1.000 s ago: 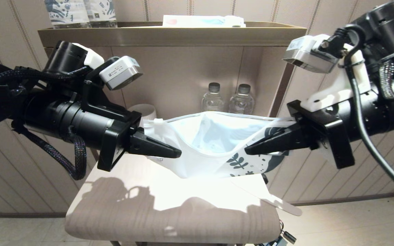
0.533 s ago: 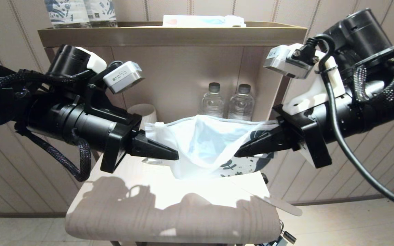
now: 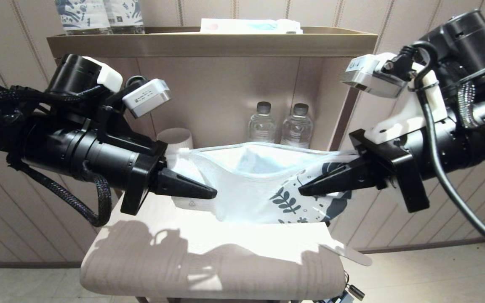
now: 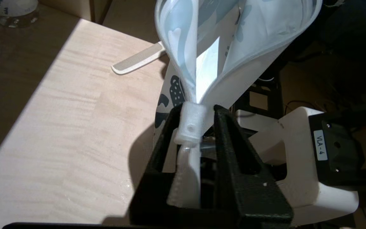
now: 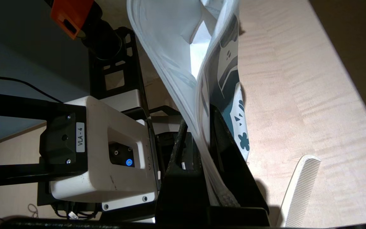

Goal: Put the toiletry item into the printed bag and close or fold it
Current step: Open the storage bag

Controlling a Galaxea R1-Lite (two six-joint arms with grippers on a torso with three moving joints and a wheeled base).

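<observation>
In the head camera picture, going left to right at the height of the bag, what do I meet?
Left gripper → white plastic pouch with dark leaf print → right gripper, then lower down the slim white comb overhanging the table edge.

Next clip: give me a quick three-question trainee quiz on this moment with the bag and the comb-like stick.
1. True or false: the toiletry item is already inside the printed bag.
2. Which end of the bag does the right gripper pinch? A) the plain white end B) the leaf-printed end C) neither
3. Fill in: the bag's mouth, held between the left gripper and the right one, stands ____.

Key:
1. False; it lies on the table, at the near right corner.
2. B.
3. Open; its two strip edges bow apart in the left wrist view.
</observation>
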